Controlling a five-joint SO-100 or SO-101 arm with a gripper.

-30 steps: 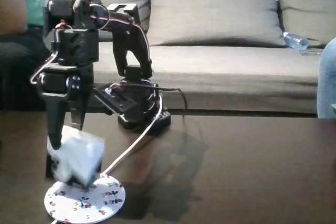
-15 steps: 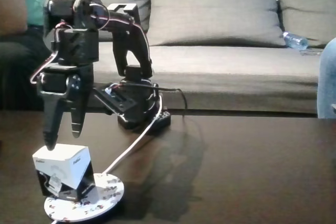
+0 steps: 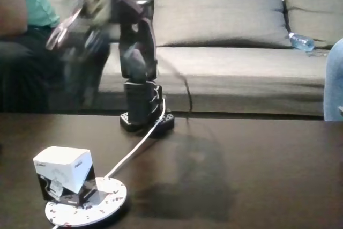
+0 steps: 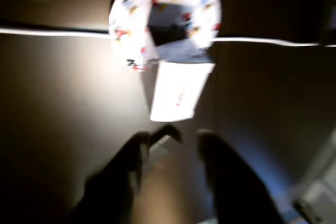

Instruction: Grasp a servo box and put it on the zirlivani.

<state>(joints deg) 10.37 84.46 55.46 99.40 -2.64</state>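
The servo box (image 3: 63, 176), white on top and black below, rests slightly tilted on the left part of the zirlivani (image 3: 102, 203), a flat white disc with small speckles, near the table's front left. In the wrist view the servo box (image 4: 178, 90) lies at the near edge of the zirlivani (image 4: 157, 9). My gripper (image 3: 83, 97) is a motion-blurred shape high above and behind the box, well clear of it. Seen from the wrist, the gripper (image 4: 173, 137) stands open, its two dark fingers apart with nothing between them.
A white cable (image 3: 134, 151) runs from the arm's base (image 3: 146, 120) across the dark table to the disc. A grey sofa (image 3: 225, 68) stands behind, with a water bottle (image 3: 301, 41) on it. A person (image 3: 21, 20) sits at the left.
The arm has swung up and back, away from the box, and is now blurred. The box stays on the disc where it was half a second ago.
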